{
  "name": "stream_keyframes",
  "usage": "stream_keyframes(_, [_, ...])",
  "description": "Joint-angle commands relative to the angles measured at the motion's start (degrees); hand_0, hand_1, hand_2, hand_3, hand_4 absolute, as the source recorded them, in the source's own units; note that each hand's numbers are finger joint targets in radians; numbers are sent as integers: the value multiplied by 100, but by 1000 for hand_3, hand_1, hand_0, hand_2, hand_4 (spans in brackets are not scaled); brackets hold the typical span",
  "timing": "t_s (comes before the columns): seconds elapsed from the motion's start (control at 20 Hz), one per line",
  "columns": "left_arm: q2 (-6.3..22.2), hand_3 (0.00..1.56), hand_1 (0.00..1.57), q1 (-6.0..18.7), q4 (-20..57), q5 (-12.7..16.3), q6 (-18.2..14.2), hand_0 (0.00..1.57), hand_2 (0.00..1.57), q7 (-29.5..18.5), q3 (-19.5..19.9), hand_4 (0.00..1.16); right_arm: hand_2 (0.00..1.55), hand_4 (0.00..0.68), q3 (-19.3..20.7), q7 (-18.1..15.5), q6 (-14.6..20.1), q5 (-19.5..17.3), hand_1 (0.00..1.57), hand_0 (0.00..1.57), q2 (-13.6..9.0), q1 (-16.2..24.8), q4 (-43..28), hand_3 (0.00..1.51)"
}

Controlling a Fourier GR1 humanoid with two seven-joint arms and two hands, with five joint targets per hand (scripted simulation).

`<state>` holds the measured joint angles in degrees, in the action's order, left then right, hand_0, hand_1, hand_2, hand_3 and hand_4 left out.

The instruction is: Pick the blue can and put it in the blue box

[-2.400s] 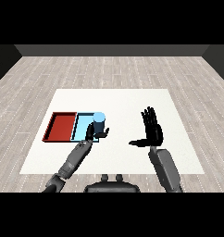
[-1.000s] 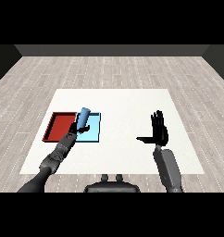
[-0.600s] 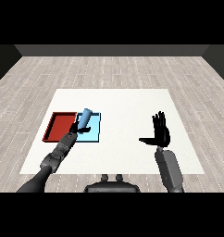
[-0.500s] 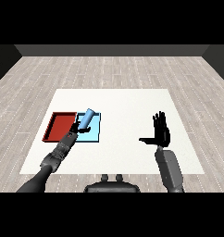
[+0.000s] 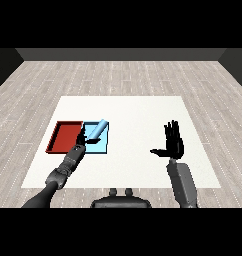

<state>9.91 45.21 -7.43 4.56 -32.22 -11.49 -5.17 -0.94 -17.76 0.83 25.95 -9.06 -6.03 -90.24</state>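
Over the light blue tray [image 5: 104,148] your left robot hand [image 5: 82,139] has opened from the blue can [image 5: 97,130], now tipped further right, so release is under way; right robot hand [image 5: 173,142] splayed, idle.

2 forearms rise from the lower corners of the head view, both cased in grey. The right forearm [image 5: 182,182] is a smooth, rounded, tapering shell, mid grey with a slightly lighter sheen along its upper face, narrowing to a short wrist. The left forearm [image 5: 63,170] looks more segmented, built of 2 or 3 rounded grey blocks with darker seams between them. Each ends in a black hand: the right hand [image 5: 173,144] has a broad matte palm, slim fingers and a thumb; the left hand [image 5: 81,138] is the same black, smaller in view, its detail too fine to make out
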Motion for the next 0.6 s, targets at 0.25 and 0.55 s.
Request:
stream_keyframes(0.25, [71,0,0,-803,-1991,607,478,0,0,-2652,559,0,0,0,-88,28,41,-56,0,0,113,-28,1,0])
stream_keyframes(0.55, [-364,0,0,-1627,-3702,699,1140,0,0,-3333,154,0,0,0,-52,184,-35,-178,0,0,-158,26,6,0])
